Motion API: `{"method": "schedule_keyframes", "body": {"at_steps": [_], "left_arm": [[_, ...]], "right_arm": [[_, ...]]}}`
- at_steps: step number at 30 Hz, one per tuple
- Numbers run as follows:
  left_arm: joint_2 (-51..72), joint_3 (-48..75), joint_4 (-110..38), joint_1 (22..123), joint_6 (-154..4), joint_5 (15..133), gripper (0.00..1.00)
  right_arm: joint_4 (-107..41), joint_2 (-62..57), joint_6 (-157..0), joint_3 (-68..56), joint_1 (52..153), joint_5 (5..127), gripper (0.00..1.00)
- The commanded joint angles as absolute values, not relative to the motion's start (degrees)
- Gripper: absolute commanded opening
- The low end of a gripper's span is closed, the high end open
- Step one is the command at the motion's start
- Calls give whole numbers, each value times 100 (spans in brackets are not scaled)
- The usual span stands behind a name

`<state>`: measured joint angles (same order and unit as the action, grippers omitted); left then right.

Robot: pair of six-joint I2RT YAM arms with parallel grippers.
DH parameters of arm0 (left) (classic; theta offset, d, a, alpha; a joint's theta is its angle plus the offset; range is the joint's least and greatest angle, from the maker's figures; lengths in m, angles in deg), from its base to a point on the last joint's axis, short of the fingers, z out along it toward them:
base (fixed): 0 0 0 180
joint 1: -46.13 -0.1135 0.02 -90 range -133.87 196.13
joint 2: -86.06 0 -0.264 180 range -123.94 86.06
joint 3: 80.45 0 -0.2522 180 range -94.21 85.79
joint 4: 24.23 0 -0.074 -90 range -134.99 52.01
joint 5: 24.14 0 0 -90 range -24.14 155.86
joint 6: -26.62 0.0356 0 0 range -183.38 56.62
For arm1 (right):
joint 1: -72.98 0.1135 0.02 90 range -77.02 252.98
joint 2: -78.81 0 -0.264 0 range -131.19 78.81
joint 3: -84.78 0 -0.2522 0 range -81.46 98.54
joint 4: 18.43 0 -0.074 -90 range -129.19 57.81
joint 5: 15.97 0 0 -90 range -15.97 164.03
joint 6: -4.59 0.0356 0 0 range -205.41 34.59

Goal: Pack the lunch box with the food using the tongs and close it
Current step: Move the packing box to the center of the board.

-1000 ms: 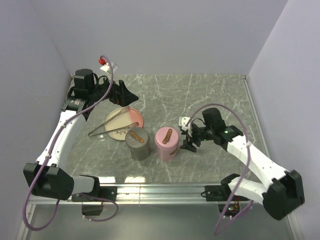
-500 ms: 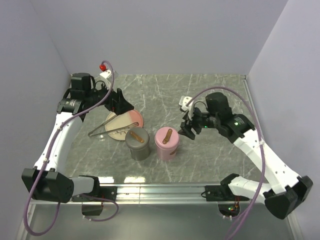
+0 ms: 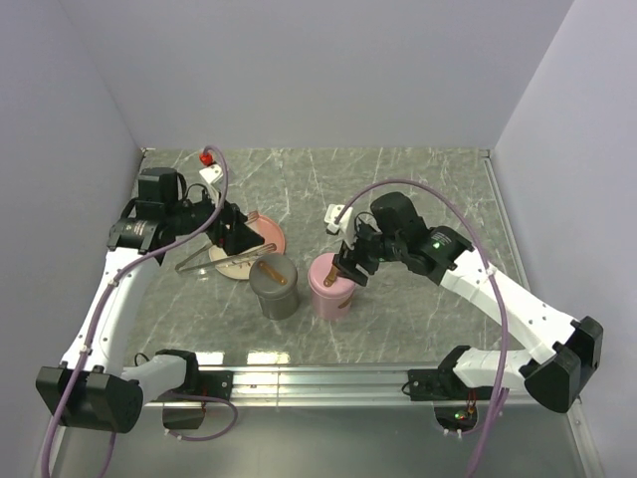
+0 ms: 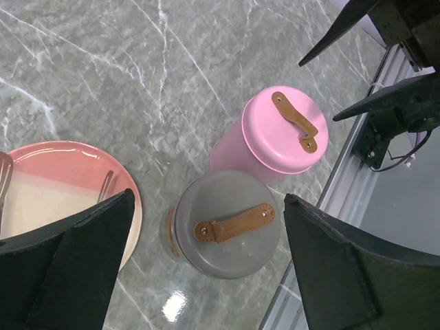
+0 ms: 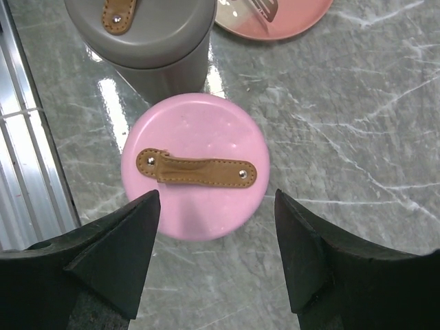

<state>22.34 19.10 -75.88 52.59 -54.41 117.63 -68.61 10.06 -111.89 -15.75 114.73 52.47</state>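
Tongs (image 3: 221,258) lie across the plate (image 3: 276,239), beside the lidded grey container (image 3: 273,284). Step in hand: likely opening the pink lunch box (image 3: 331,287). Right pincer (image 3: 350,265), wide and empty, hovers over its strap (image 5: 196,170); next, descend and grip. Left pincer (image 3: 232,235), wide and empty, hangs over the plate. A second ago the right pincer stood beside the box.

No lettering, label, brand mark or number is legible in any of the three views. The lids of the pink lunch box (image 5: 196,130) and the grey lunch box (image 4: 227,251) show no print.
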Motion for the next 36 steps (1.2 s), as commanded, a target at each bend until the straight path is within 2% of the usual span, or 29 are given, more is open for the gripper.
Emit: {"method": "schedule_keyframes", "body": {"at_steps": [1,12,15,19,21,26,30,36], "left_arm": [[2348,1865,-7526,5246,-5292,11903,96],[1997,1320,-9026,5255,-3896,12105,93],[1979,1223,-9720,5290,-3061,12141,93],[2111,1477,-10652,5351,-1211,11974,93],[2408,1819,-10594,5351,-907,11886,92],[2910,2400,-9401,5719,-1073,11448,82],[2526,2234,-9345,6632,-1143,10842,81],[2234,2154,-8915,7135,-1653,10471,77]], "right_arm": [[-6620,990,-11317,-1448,11683,5443,74],[-6462,709,-11432,-1888,11877,5601,72],[-6392,613,-11406,-1985,11885,5637,71],[-6295,621,-11327,-2134,11894,5601,69],[-6286,639,-11301,-2222,11894,5584,69],[-6304,674,-11248,-2266,11886,5478,69],[-6330,683,-11257,-2292,11885,5373,69],[-6365,753,-11081,-2284,11815,5154,68]]}}
